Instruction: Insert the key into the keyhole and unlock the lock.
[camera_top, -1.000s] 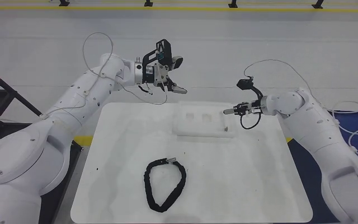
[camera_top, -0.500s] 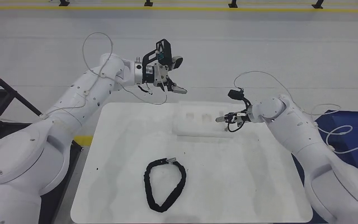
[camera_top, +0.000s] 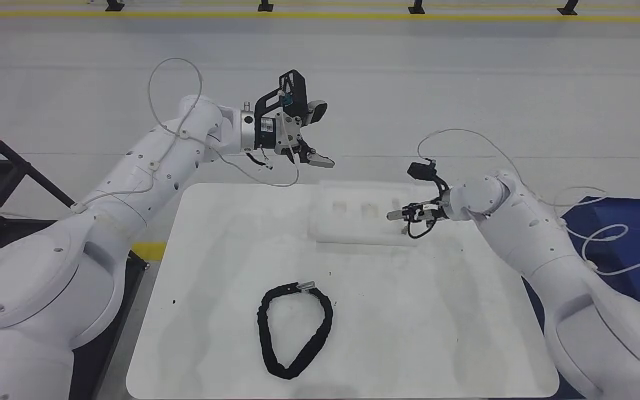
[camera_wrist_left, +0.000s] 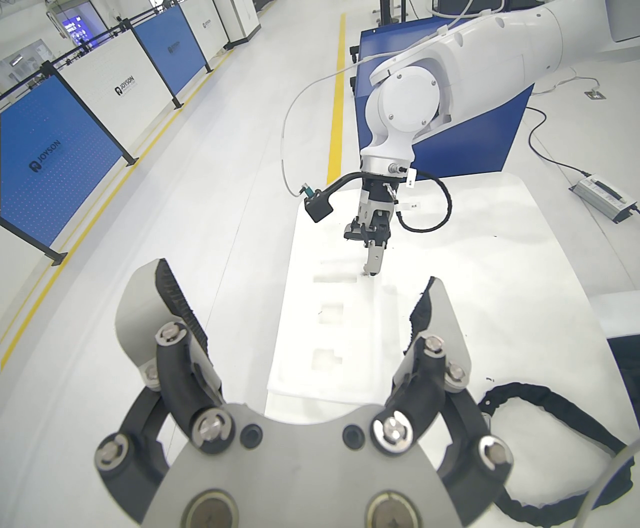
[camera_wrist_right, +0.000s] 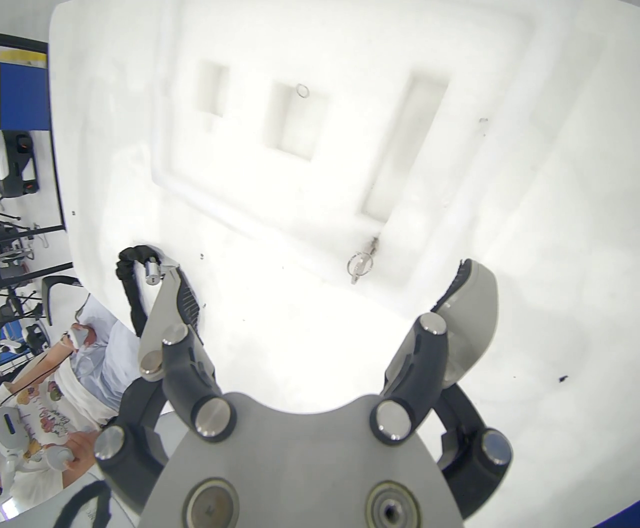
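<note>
A small metal key on a ring (camera_wrist_right: 361, 262) lies at the rim of a white foam tray (camera_wrist_right: 350, 60), beside its long slot. My right gripper (camera_wrist_right: 320, 290) hovers just above the key, open, its fingers to either side and nothing between them; it also shows over the tray's right end (camera_top: 405, 213). The black chain lock (camera_top: 293, 328) lies curled on the white table (camera_top: 450, 320) near the front, its silver cylinder (camera_wrist_right: 152, 272) showing. My left gripper (camera_wrist_left: 295, 295) is open and holds nothing, raised beyond the table's far edge (camera_top: 315, 150).
The foam tray (camera_top: 360, 222) sits at the table's far middle, with several shallow recesses; a small loose ring (camera_wrist_right: 302, 90) lies in one. A blue cabinet (camera_wrist_left: 450, 130) stands behind the right arm. Bare table lies between tray and chain lock (camera_wrist_left: 550, 415).
My right gripper has moved down over the tray's right end, then nearly stopped. The left arm has stayed still.
</note>
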